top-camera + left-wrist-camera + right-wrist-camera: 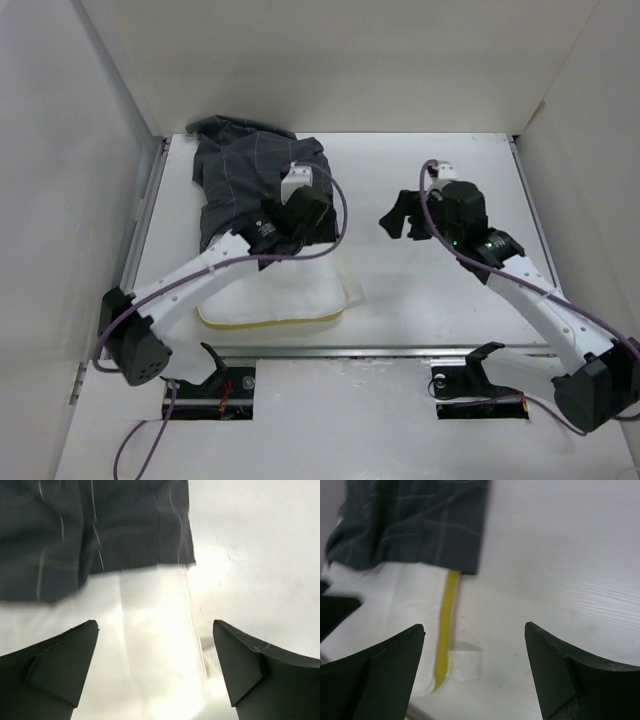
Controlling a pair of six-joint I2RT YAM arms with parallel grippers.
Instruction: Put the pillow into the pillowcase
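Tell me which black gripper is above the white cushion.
The left gripper, open over the white pillow by the charcoal checked pillowcase; the right gripper hangs over the table.

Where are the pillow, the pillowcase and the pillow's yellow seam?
pillow [300,295]: top view, on its bare white near end.
pillowcase [240,170]: top view, on the bunched dark cloth at the far end.
yellow seam [445,625]: right wrist view, midway along the strip.

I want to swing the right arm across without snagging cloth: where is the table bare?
Bare table: the strip between the pillow and the right arm, and the far stretch right of the pillowcase. Crowded: the left side, where the pillowcase covers the pillow's far part and the open left gripper hangs over them.
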